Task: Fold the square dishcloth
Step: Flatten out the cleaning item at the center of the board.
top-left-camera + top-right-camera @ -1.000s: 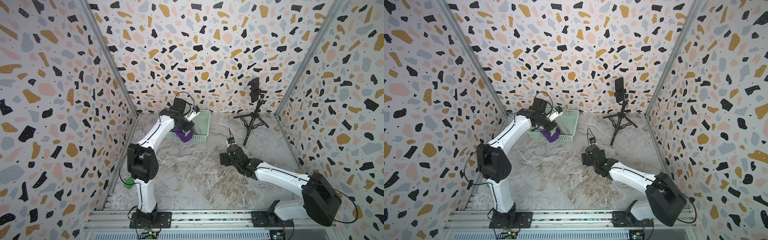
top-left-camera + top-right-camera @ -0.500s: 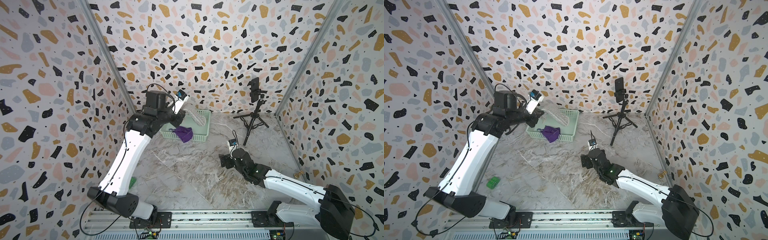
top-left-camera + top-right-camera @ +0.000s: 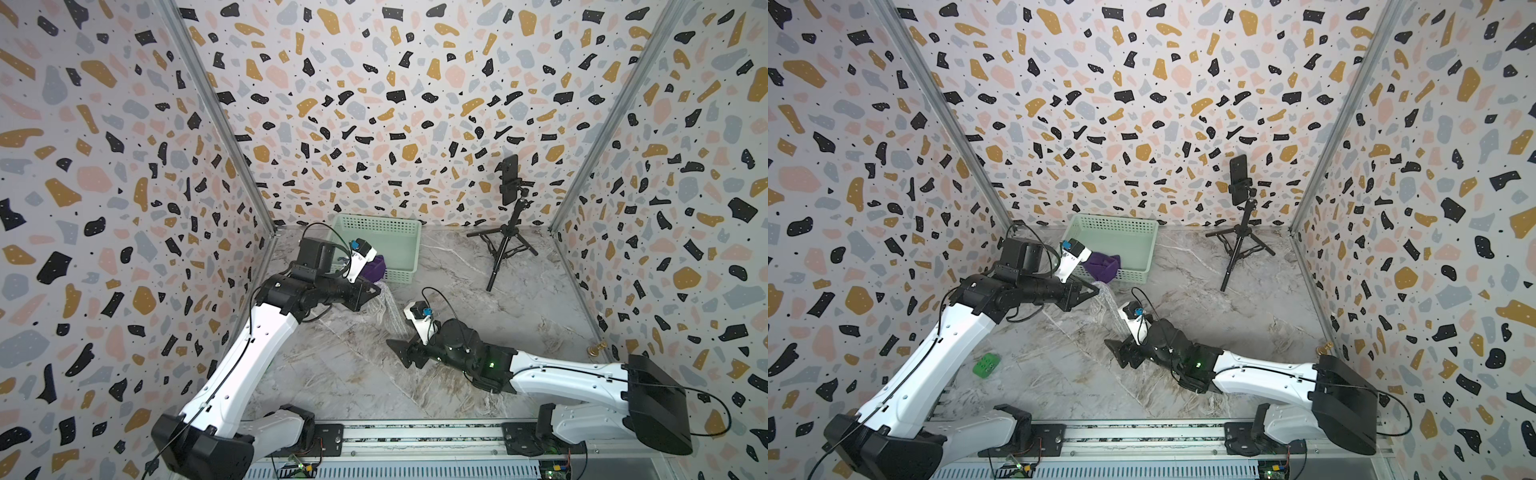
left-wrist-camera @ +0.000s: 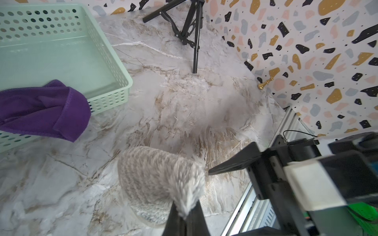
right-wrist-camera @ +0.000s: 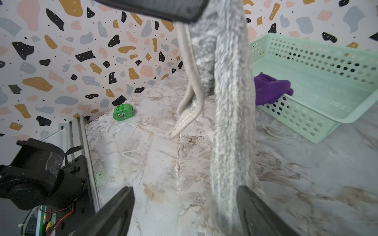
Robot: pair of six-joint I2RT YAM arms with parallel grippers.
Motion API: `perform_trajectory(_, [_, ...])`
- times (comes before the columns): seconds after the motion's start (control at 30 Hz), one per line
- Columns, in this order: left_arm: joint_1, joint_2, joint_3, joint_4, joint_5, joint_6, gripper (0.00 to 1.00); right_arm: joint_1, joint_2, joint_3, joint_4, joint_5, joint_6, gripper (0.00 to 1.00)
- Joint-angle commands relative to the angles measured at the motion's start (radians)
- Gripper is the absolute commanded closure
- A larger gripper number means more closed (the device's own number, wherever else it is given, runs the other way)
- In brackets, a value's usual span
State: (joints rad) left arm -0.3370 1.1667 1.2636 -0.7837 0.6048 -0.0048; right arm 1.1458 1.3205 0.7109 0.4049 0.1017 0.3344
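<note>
Marble table (image 3: pixel 519 299) below limp grey dishcloth (image 4: pixel 159 175)

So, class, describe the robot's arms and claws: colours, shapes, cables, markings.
The left arm and right arm are white with black joint housings. The left claw and right claw are black, with flat tapered fingers. A white camera block with a blue connector tops each wrist; thin black cables loop alongside. A green light glows on the right arm.

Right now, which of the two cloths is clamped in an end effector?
The grey cloth, hanging from the shut left end effector; the purple cloth only drapes over the green basket's rim.
</note>
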Motion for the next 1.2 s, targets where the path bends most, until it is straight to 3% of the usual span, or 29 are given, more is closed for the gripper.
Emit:
perform_trajectory(0.0, [-0.004, -0.059, -0.018, 0.063, 0.070, -0.048, 1.00, 0.001, 0.044, 0.058, 0.121, -0.015, 0.046, 0.18])
perform_trajectory(0.17, [-0.004, -0.101, -0.053, 0.062, 0.065, -0.049, 1.00, 0.002, 0.106, 0.097, 0.151, 0.001, 0.076, 0.19])
perform_trajectory(0.43, [-0.004, -0.119, -0.098, 0.096, 0.056, -0.051, 1.00, 0.001, 0.152, 0.129, 0.195, -0.073, 0.140, 0.22])
perform_trajectory(0.6, [-0.004, -0.128, -0.096, 0.080, 0.051, -0.032, 1.00, 0.000, 0.135, 0.139, 0.152, -0.024, 0.118, 0.47])
perform_trajectory(0.83, [-0.004, -0.128, -0.088, 0.084, -0.001, 0.002, 1.00, 0.000, 0.071, 0.110, 0.110, -0.073, 0.098, 0.62])
perform_trajectory(1.03, [-0.003, -0.086, -0.083, 0.069, -0.004, 0.026, 1.00, -0.001, 0.024, 0.109, 0.049, -0.077, 0.079, 0.98])
perform_trajectory(1.17, [-0.004, -0.072, -0.082, 0.057, 0.009, 0.039, 1.00, 0.000, 0.006, 0.114, 0.018, -0.055, 0.080, 1.00])
